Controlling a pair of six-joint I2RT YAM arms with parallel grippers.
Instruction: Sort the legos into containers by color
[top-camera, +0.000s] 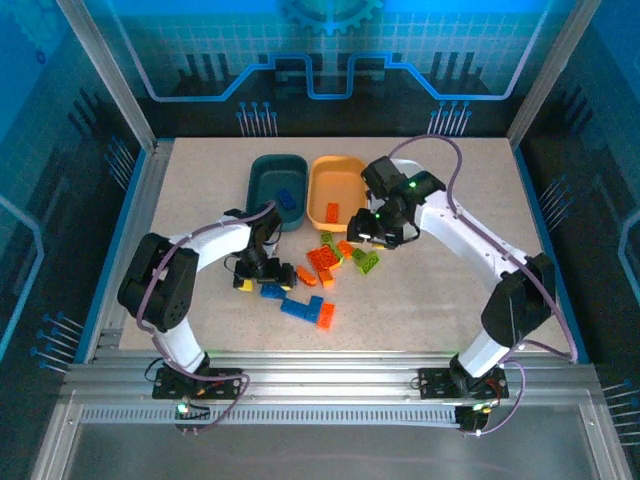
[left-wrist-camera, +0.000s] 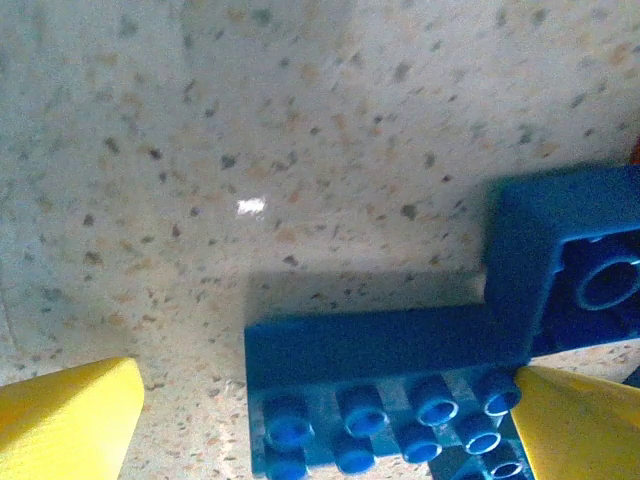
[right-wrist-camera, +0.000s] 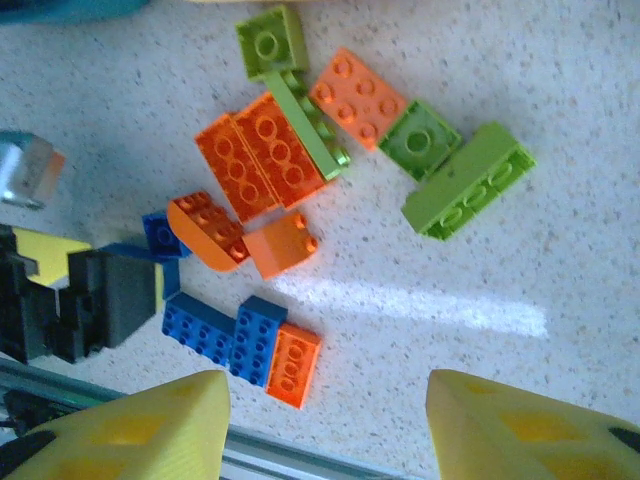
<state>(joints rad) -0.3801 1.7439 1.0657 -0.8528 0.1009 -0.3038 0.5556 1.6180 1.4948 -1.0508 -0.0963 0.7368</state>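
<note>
The legos lie in a loose pile mid-table: orange bricks (top-camera: 321, 260), lime green bricks (top-camera: 365, 261) and blue bricks (top-camera: 297, 307). The dark teal tub (top-camera: 262, 180) holds one blue brick (top-camera: 288, 200). Beside it, the orange tub (top-camera: 345, 178) holds one orange brick (top-camera: 331, 212). The white tub is partly hidden by my right arm. My left gripper (left-wrist-camera: 320, 430) is open and low on the table, its yellow fingers (left-wrist-camera: 65, 420) either side of a long blue brick (left-wrist-camera: 380, 345). My right gripper (right-wrist-camera: 330, 430) hangs open above the pile, holding nothing.
In the right wrist view, green bricks (right-wrist-camera: 468, 180) and orange bricks (right-wrist-camera: 260, 160) spread across the speckled table, and a blue and orange pair (right-wrist-camera: 270, 350) lies near the metal front rail (right-wrist-camera: 300, 465). The left arm's black gripper (right-wrist-camera: 80, 295) sits at the left.
</note>
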